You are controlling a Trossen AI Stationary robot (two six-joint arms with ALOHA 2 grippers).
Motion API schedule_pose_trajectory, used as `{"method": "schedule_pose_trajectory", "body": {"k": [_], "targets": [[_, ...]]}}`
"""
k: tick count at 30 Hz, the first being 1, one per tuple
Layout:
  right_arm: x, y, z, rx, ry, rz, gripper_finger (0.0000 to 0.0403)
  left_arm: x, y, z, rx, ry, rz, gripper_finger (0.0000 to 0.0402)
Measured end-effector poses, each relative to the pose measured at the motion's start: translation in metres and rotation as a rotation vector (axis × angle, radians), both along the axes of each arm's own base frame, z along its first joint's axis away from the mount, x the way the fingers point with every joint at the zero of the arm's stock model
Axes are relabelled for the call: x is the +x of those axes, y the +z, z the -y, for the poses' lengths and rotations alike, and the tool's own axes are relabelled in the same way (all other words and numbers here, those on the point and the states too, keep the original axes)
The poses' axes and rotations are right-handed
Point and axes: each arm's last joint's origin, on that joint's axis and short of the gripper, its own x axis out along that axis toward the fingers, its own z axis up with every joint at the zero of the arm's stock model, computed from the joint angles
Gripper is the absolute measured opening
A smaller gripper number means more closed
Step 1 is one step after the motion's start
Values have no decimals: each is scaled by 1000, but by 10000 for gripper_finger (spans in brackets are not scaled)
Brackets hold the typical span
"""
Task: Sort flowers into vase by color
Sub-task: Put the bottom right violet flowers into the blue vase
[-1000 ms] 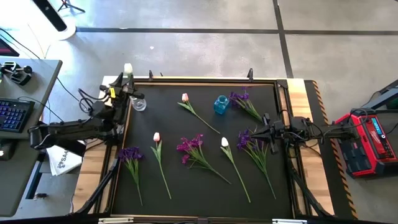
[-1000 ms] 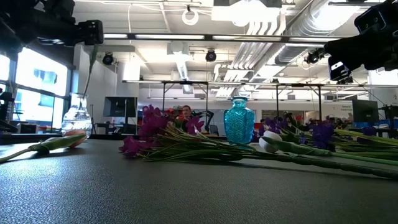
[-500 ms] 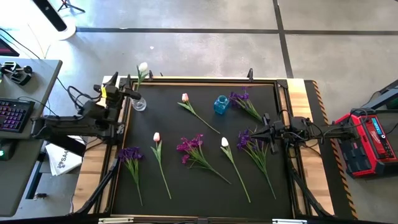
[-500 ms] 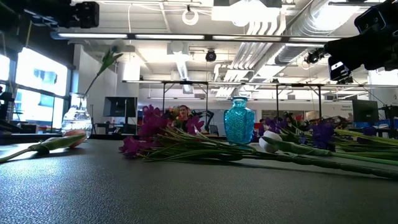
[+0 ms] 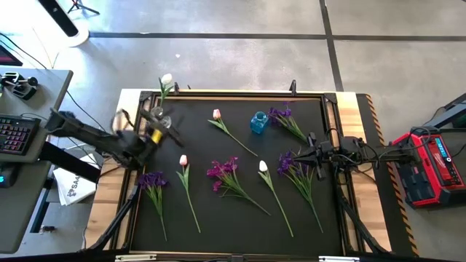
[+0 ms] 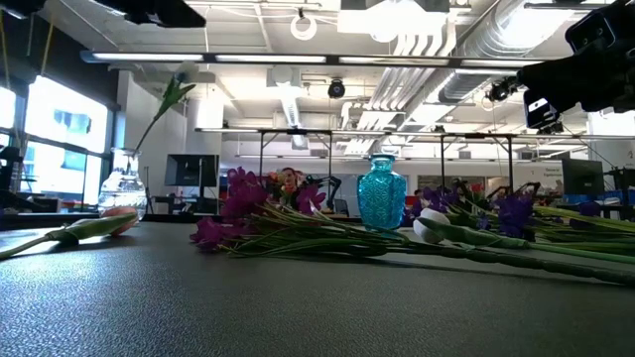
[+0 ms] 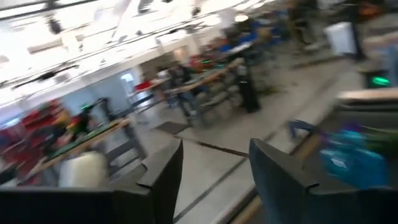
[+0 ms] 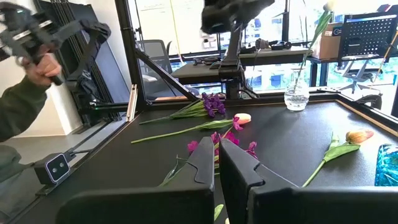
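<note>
A white tulip (image 5: 167,78) stands with its stem in the clear glass vase (image 5: 162,121) at the table's far left corner, leaning over the rim; the low view shows its stem (image 6: 159,114). My left gripper (image 5: 171,138) hangs open and empty just near of that vase, and the left wrist view shows it open (image 7: 214,180). My right gripper (image 5: 300,155) is shut and hovers above a purple flower (image 5: 289,163), touching nothing, as in its wrist view (image 8: 217,155). The blue vase (image 5: 258,121) stands far of centre. Pink tulips (image 5: 216,114) (image 5: 183,160), a white tulip (image 5: 263,166) and purple and magenta clusters (image 5: 151,179) (image 5: 222,171) (image 5: 280,113) lie flat on the mat.
The black mat has a raised wooden rim (image 5: 233,93). A desk with a keyboard (image 5: 14,135) stands left of the table, a red box (image 5: 426,164) right of it. A person's sleeve and hand (image 8: 28,93) show beyond the table's near side in the right wrist view.
My left gripper has let go of the white tulip, whose stem now stands in the clear vase with the bud leaning toward the far edge. The gripper has then risen, swung toward the near edge and turned toward the room beyond the table.
</note>
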Motion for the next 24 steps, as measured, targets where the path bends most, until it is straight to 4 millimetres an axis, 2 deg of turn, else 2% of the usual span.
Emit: {"method": "schedule_pose_trajectory", "body": {"k": [4, 10, 16, 24], "targets": [[0, 0, 0, 0, 0, 0, 0, 16, -19, 22, -12, -88, -42, 154], [0, 0, 0, 0, 0, 0, 0, 27, -41, 45, -60, -167, -45, 152], [0, 0, 0, 0, 0, 0, 0, 32, -60, 60, -99, -214, -56, 152], [0, 0, 0, 0, 0, 0, 0, 35, -79, 68, -148, -307, -118, 152]]}}
